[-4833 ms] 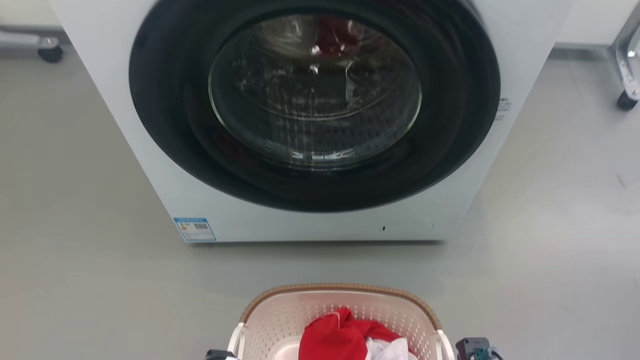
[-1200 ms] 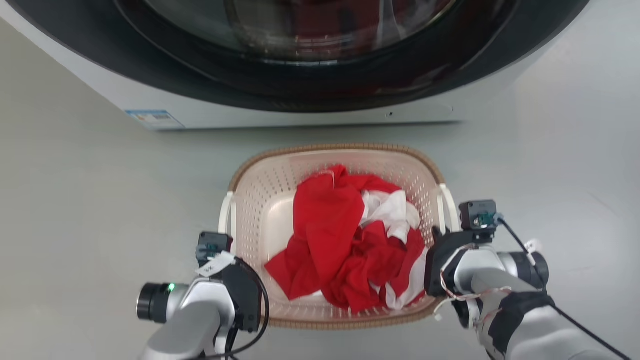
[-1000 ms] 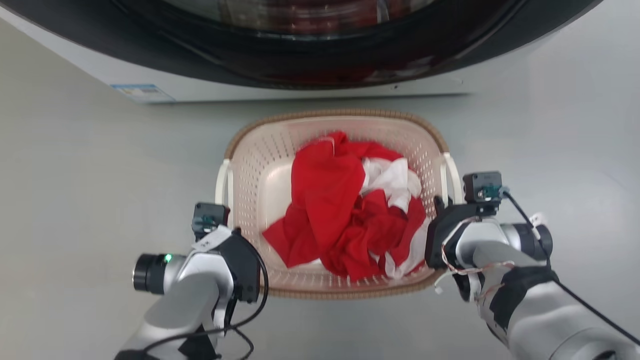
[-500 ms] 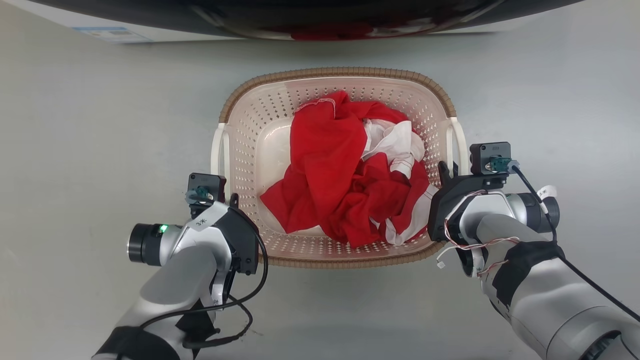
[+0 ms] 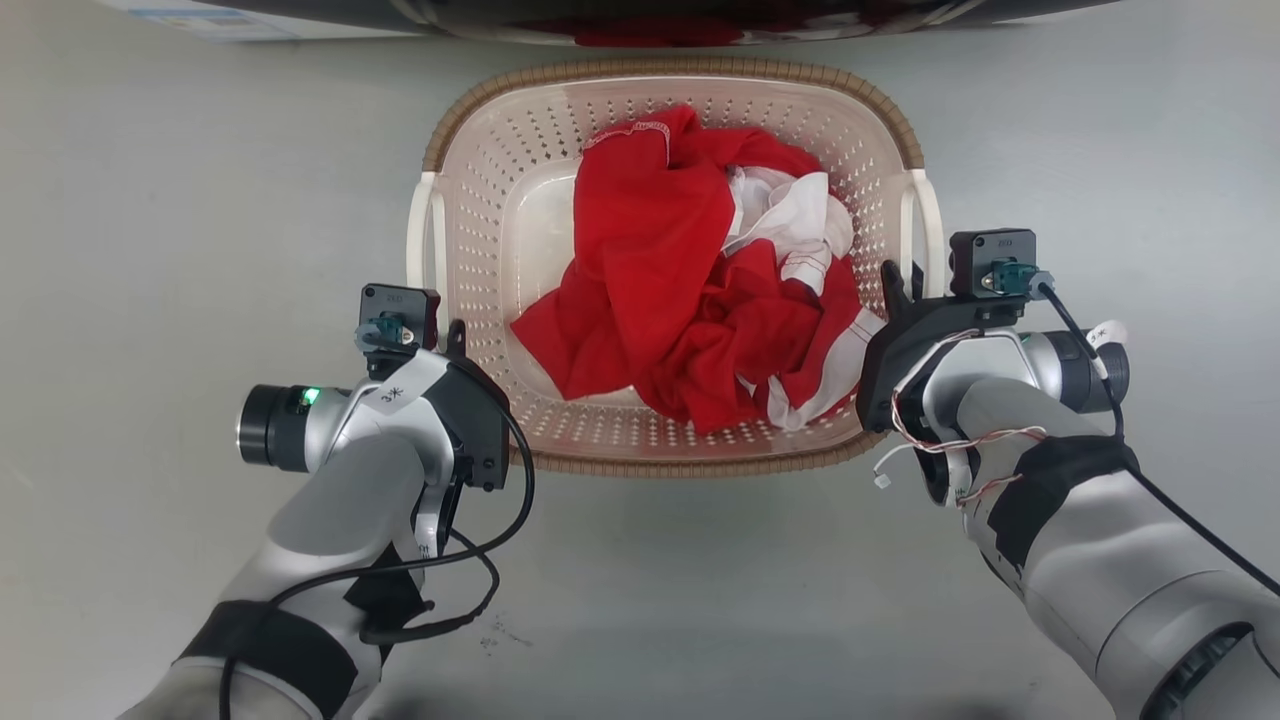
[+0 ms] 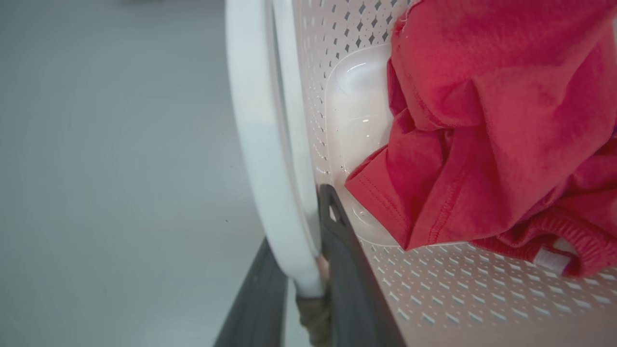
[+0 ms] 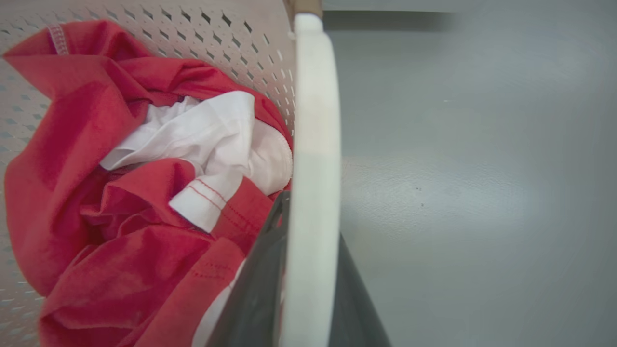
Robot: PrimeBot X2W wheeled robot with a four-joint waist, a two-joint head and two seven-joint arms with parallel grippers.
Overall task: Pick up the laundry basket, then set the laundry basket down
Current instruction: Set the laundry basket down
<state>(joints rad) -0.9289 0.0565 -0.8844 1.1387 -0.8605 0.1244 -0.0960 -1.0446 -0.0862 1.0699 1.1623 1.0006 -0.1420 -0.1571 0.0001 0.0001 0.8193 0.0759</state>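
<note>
set-down stage, release pending. the laundry basket (image 5: 660, 465) lies at my 12 o'clock over the grey floor (image 5: 200, 150), just short of the washer (image 5: 700, 15); whether it has reached the floor i cannot tell. my left fingers (image 6: 337, 250) are closed on the white handle (image 5: 418, 240) at the basket's 9 o'clock side, one finger on each side of the bar. my right fingers (image 7: 262, 284) clamp the handle (image 5: 930, 225) at 3 o'clock likewise. contents: a crumpled red garment (image 5: 660, 260) heaped across the centre, a white garment (image 5: 790, 215) tucked in at 2 o'clock, bare bottom at 9 o'clock. judged next: finish setting down evenly, basket level, or a thin handle could slip.
</note>
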